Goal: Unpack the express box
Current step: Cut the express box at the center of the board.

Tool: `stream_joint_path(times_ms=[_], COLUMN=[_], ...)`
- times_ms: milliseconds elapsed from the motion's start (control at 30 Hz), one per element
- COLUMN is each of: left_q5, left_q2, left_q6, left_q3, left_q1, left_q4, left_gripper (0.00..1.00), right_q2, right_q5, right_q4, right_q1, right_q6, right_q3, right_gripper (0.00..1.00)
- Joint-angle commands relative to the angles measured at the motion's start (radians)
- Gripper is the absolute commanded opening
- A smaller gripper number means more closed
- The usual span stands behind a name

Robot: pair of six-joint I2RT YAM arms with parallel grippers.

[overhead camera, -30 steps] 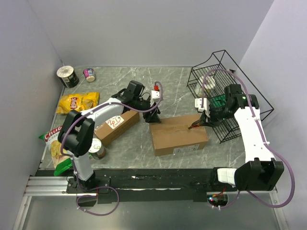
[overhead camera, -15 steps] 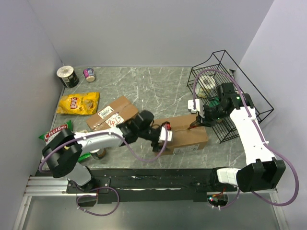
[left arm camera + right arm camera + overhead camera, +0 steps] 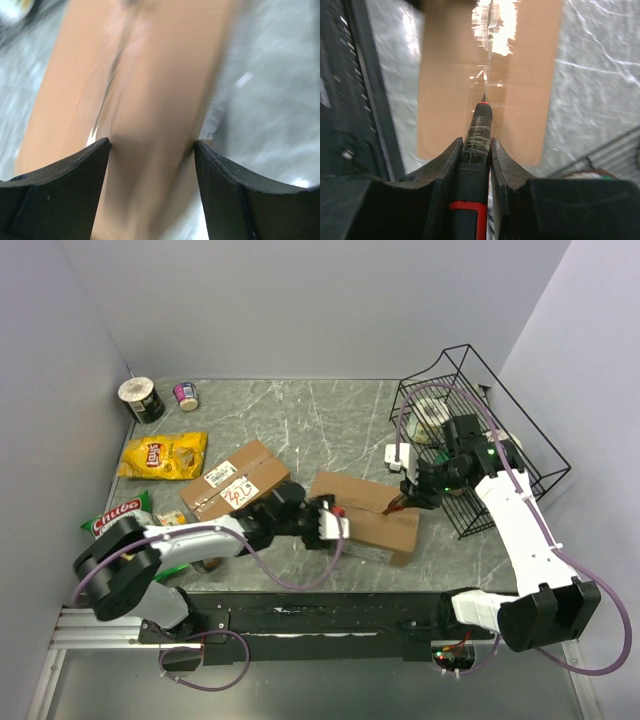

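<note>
Tilting up near the near edge of the table [image 3: 320, 410], the express box [image 3: 368, 508] no longer lies flat; the left gripper [image 3: 333, 523] clamps its left end. The right gripper [image 3: 410, 492] stays clamped on the cutter [image 3: 479, 127].

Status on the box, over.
Left claw straddling box end, grip unclear. Right claw shut on cutter, tip at tape seam. Box closed, nothing on top.
</note>
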Motion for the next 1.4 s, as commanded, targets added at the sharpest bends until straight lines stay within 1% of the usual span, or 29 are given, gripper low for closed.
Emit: stream_joint_path(times_ms=[0, 33, 100, 133, 167, 200, 267, 300, 333, 367, 400, 433, 467, 500, 567, 600, 667, 733, 867, 933, 967, 1067, 1133, 1233, 1367], left_q5=[-0.083, -0.080, 0.000, 0.052, 0.096, 0.173, 0.216, 0.221, 0.212, 0.207, 0.230, 0.248, 0.256, 0.259, 0.276, 0.281, 0.262, 0.253, 0.201, 0.178, 0.140, 0.103, 0.054, 0.023, -0.003], left_q2=[-0.090, -0.096, -0.116, -0.124, -0.131, -0.133, -0.119, -0.093, -0.075, -0.052, 0.000, 0.029, 0.092, 0.129, 0.197, 0.264, 0.339, 0.369, 0.396, 0.407, 0.422, 0.458, 0.470, 0.490, 0.511], left_q6=[0.115, 0.120, 0.122, 0.117, 0.105, 0.070, 0.001, -0.091, -0.143, -0.198, -0.298, -0.344, -0.393, -0.491, -0.587, -0.690, -0.751, -0.820, -0.872, -0.848, -0.837, -0.811, -0.800, -0.770, -0.731], left_q3=[-0.040, -0.035, 0.004, 0.026, 0.078, 0.107, 0.191, 0.220, 0.250, 0.306, 0.336, 0.363, 0.407, 0.428, 0.475, 0.486, 0.517, 0.515, 0.471, 0.462, 0.466, 0.486, 0.495, 0.501, 0.508], left_q1=[0.152, 0.178, 0.195, 0.207, 0.209, 0.210, 0.210, 0.210, 0.212, 0.218, 0.230, 0.255, 0.265, 0.273, 0.295, 0.301, 0.304, 0.304, 0.304, 0.298, 0.298, 0.298, 0.298, 0.298, 0.298], left_q4=[-0.144, -0.159, -0.196, -0.252, -0.270, -0.286, -0.275, -0.259, -0.242, -0.200, -0.189, -0.175, -0.135, -0.110, -0.067, -0.017, -0.003, 0.017, 0.017, -0.010, -0.029, -0.083, -0.104, -0.122, -0.152], left_gripper=[0.73, 0.73, 0.74, 0.75, 0.76, 0.76, 0.77, 0.78, 0.78, 0.79, 0.79, 0.79, 0.78, 0.78, 0.77, 0.76, 0.75, 0.74, 0.73, 0.73, 0.72, 0.71, 0.70, 0.70, 0.69], right_q2=[-0.048, -0.054, -0.071, -0.081, -0.095, -0.135, -0.184, -0.230, -0.252, -0.270, -0.282, -0.281, -0.278, -0.273, -0.273, -0.269, -0.269, -0.269, -0.267, -0.276, -0.281, -0.296, -0.306, -0.332, -0.388], right_q5=[0.018, 0.023, 0.057, 0.078, 0.103, 0.186, 0.248, 0.306, 0.337, 0.362, 0.377, 0.394, 0.387, 0.382, 0.367, 0.368, 0.368, 0.373, 0.370, 0.371, 0.368, 0.371, 0.382, 0.374, 0.359], right_q4=[0.051, 0.065, 0.118, 0.140, 0.172, 0.242, 0.310, 0.336, 0.388, 0.398, 0.396, 0.384, 0.372, 0.367, 0.360, 0.356, 0.358, 0.356, 0.321, 0.306, 0.301, 0.275, 0.252, 0.218, 0.195], right_q1=[0.064, 0.081, 0.102, 0.125, 0.139, 0.154, 0.197, 0.216, 0.237, 0.253, 0.292, 0.305, 0.309, 0.309, 0.314, 0.317, 0.320, 0.328, 0.340, 0.345, 0.346, 0.348, 0.348, 0.349, 0.348], right_q6=[0.328, 0.358, 0.447, 0.481, 0.520, 0.617, 0.702, 0.763, 0.795, 0.817, 0.838, 0.849, 0.858, 0.863, 0.857, 0.851, 0.848, 0.855, 0.854, 0.843, 0.829, 0.817, 0.825, 0.832, 0.792], right_q3=[-0.046, -0.054, -0.075, -0.085, -0.095, -0.126, -0.154, -0.180, -0.192, -0.200, -0.203, -0.200, -0.200, -0.203, -0.213, -0.221, -0.226, -0.223, -0.223, -0.229, -0.236, -0.246, -0.247, -0.249, -0.253], right_gripper=[0.00, 0.00, 0.00, 0.00, 0.00, 0.00, 0.00, 0.00, 0.00, 0.00, 0.00, 0.00, 0.00, 0.00, 0.00, 0.00, 0.00, 0.00, 0.00, 0.00, 0.00, 0.00, 0.00, 0.00, 0.00])
